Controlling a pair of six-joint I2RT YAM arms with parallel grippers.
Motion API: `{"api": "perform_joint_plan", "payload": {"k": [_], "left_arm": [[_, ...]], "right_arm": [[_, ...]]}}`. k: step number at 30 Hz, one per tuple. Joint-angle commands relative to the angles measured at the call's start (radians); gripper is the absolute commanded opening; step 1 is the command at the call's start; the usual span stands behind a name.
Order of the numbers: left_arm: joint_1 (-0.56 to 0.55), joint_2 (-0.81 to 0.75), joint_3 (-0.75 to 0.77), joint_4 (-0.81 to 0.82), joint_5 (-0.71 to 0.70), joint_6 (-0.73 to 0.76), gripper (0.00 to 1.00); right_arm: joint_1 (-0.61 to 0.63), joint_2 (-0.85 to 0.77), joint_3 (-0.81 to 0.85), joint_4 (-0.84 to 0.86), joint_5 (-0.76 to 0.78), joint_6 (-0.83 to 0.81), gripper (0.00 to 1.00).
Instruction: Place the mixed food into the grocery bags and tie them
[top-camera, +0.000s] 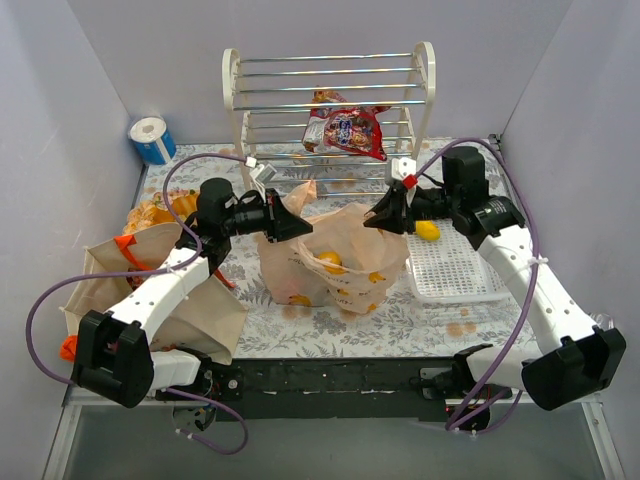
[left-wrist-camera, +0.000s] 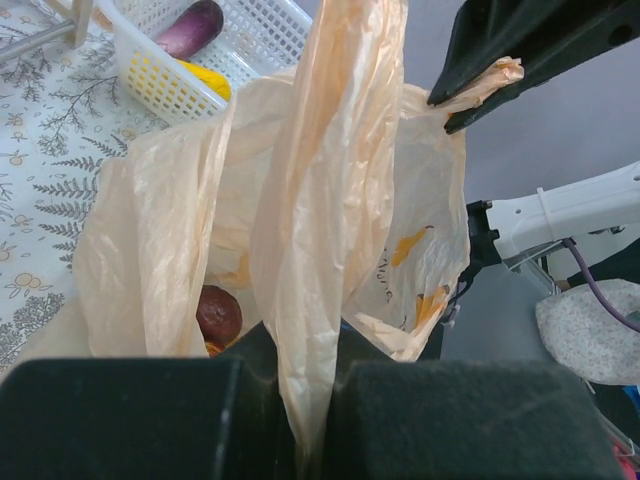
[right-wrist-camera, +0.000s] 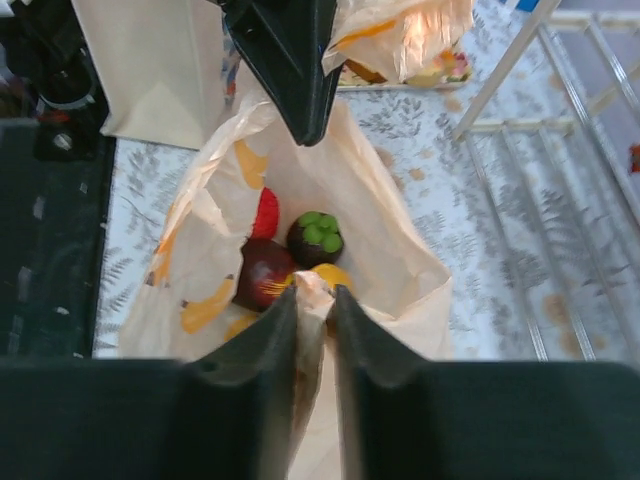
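The peach plastic bag (top-camera: 335, 255) stands open in the middle of the table, stretched between both grippers. My left gripper (top-camera: 292, 222) is shut on its left handle (left-wrist-camera: 310, 250); the jaws (left-wrist-camera: 300, 385) pinch the film. My right gripper (top-camera: 385, 215) is shut on the right handle (right-wrist-camera: 315, 300). Inside the bag lie a dark purple fruit with a green top (right-wrist-camera: 315, 238), a dark red round fruit, a yellow fruit (right-wrist-camera: 332, 275) and something red (right-wrist-camera: 264, 213). The beige canvas tote (top-camera: 150, 290) with orange handles (top-camera: 125, 243) sits at the left.
A white wire rack (top-camera: 330, 95) at the back holds a red snack packet (top-camera: 348, 130). The white lattice basket (top-camera: 455, 270) at the right holds a yellow fruit (top-camera: 428, 231) and the eggplant (left-wrist-camera: 190, 27). A blue-and-white roll (top-camera: 152, 140) stands back left.
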Motion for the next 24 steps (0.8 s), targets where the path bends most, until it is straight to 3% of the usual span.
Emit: {"api": "perform_joint_plan", "payload": {"k": [1,5,8,12,15,19,24], "left_arm": [[0.038,-0.029,0.001,0.052,0.028,-0.024,0.0],[0.076,-0.064,0.008,0.052,0.035,-0.042,0.0],[0.119,-0.079,0.022,0.02,0.025,-0.042,0.0],[0.188,-0.113,-0.012,0.024,0.01,-0.086,0.0],[0.202,-0.102,-0.025,0.064,0.042,-0.122,0.0],[0.202,-0.081,-0.033,0.106,0.062,-0.168,0.0],[0.199,-0.044,-0.036,0.101,0.114,-0.168,0.0]], "right_arm": [[-0.007,-0.048,0.011,0.008,0.026,0.066,0.02],[-0.007,-0.196,0.007,0.205,0.21,0.244,0.01],[-0.009,-0.306,0.009,0.299,0.498,0.385,0.01],[-0.007,-0.35,0.08,0.182,0.871,0.489,0.01],[-0.007,-0.332,0.085,0.077,0.961,0.525,0.01],[-0.009,-0.328,-0.039,0.037,1.012,0.565,0.01],[-0.007,-0.368,-0.211,0.072,0.924,0.592,0.01]]}}
